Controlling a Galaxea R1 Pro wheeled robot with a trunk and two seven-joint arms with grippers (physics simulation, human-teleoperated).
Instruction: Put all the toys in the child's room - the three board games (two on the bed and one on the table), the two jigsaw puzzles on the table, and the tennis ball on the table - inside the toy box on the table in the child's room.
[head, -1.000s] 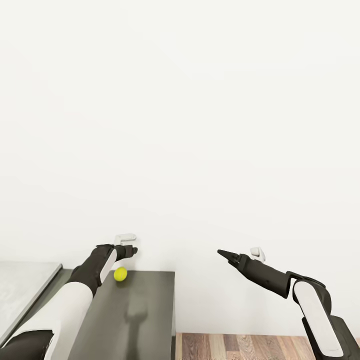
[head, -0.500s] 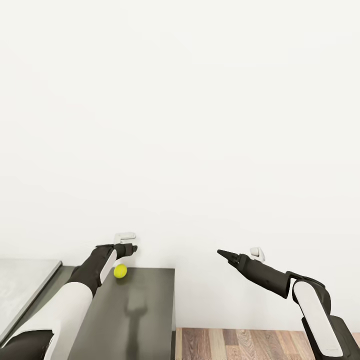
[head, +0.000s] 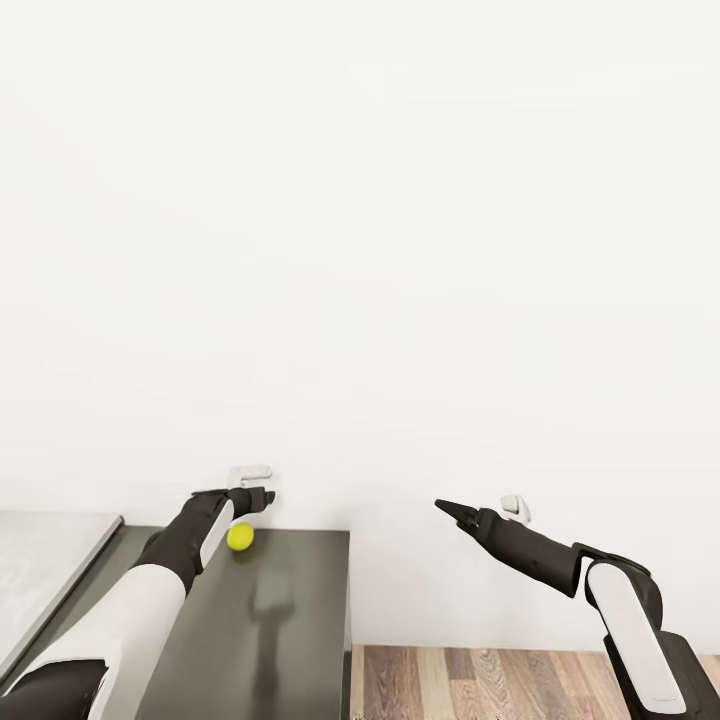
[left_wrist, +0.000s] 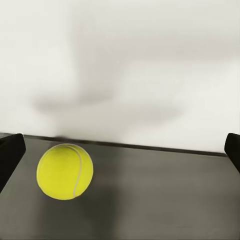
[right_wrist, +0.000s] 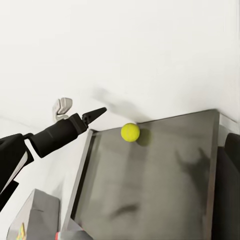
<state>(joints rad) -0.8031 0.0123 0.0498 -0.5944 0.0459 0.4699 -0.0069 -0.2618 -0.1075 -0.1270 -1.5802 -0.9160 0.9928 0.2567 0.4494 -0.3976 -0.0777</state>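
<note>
Step in hand, as I judge it: pick the tennis ball (head: 240, 537) off the dark surface (head: 270, 640).

Ball sits on the surface close to its back edge, where the surface meets the white wall (head: 360, 250). It is free, nothing touching it.

Left gripper (head: 257, 497) hovers higher than the ball and short of it, on my side. In the left wrist view the ball (left_wrist: 65, 171) lies off-centre, close to one dark finger (left_wrist: 10, 152), with the other finger at the far frame edge, so the jaws stand wide apart with nothing between them.

Right gripper (head: 441, 506) hangs out past the surface's side edge, above the wood floor (head: 480, 685), well apart from the ball. Its fingers stand wide open; nothing held.

Plan for a clean grasp:
- shift the left gripper so the ball sits midway between the fingers before descending;
- come down until the fingers bracket the ball's widest part;
- close slowly; a one-sided touch will likely roll it.

Risk: ball rolling along the wall or off the surface.
</note>
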